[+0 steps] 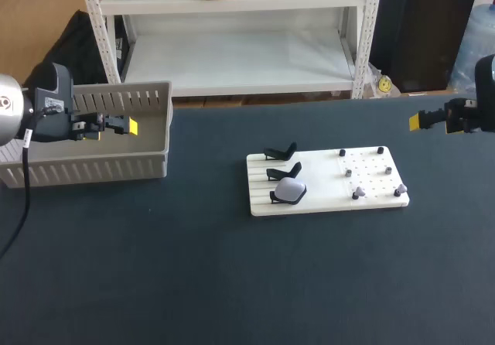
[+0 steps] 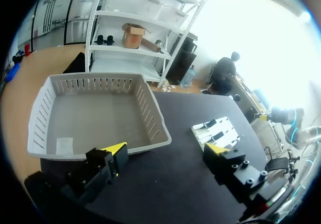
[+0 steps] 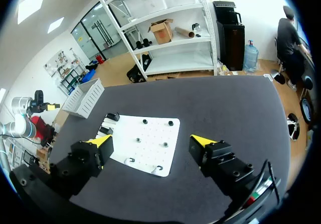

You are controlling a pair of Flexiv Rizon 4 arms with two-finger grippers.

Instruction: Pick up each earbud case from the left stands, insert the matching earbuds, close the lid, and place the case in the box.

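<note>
While both pincers hang wide apart and empty, the pick-up is still to be done. Nearest sits the rounded white earbud case (image 1: 291, 191) on the front black stand of the flat white board (image 1: 317, 176), with small pale earbuds (image 1: 401, 189) to its right. Two bare black stands (image 1: 283, 172) lie behind. I judge the left gripper (image 2: 165, 151) should descend squarely and close on the case's sides, while the right gripper (image 3: 151, 141) keeps clear. Farthest is the grey slatted plastic box (image 1: 93, 171).
</note>
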